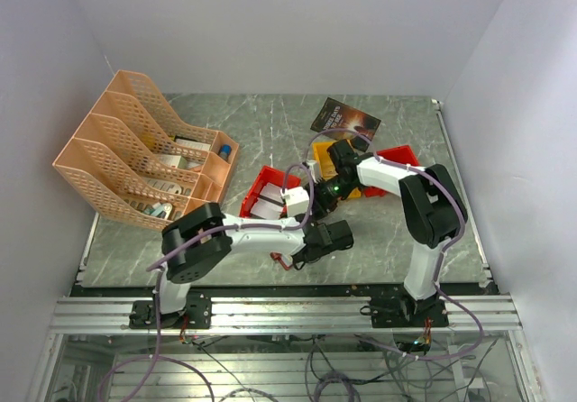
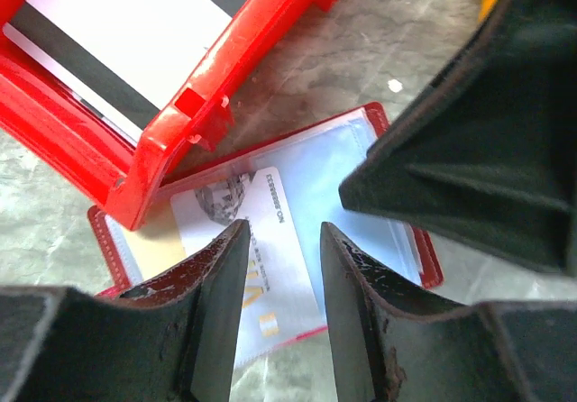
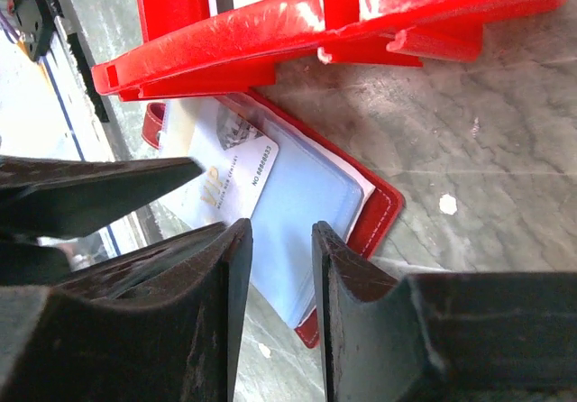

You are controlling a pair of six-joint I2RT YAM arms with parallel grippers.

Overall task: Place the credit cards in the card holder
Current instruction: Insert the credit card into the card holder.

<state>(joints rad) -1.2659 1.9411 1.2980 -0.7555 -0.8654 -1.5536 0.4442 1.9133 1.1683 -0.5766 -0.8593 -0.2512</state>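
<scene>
Our left gripper (image 2: 281,231) stands with jaws apart above a pale credit card (image 2: 267,205). The card lies on the open card holder (image 2: 338,150), dark red with bluish pockets. Our right gripper (image 3: 281,229), jaws also apart, hovers over the same holder. The holder rests on the grey marbled table (image 2: 415,32) between white walls (image 1: 270,23), partly hidden by a red bin (image 2: 230,68) holding 2 striped credit cards (image 2: 108,32).
</scene>
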